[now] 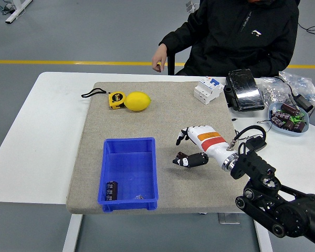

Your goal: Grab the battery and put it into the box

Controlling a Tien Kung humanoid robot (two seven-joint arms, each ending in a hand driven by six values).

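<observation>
A small dark cylindrical battery (182, 161) lies on the grey mat (121, 123), right of the blue box (147, 173). My right hand (185, 149) hovers just over it, white with an orange band. Its fingers (184, 136) are spread above the battery and the thumb (193, 159) lies across it, hiding most of it. I cannot see a closed grasp. Another battery (112, 190) lies in the box's front left corner. The left arm does not show.
A lemon (138, 101) and a yellow tape measure (116, 99) sit at the mat's back left. A white breaker (208, 89), a black case (243, 90), a bowl of batteries (287, 118) and a black adapter (256, 143) stand right. A person's hand (158, 58) rests beyond the far edge.
</observation>
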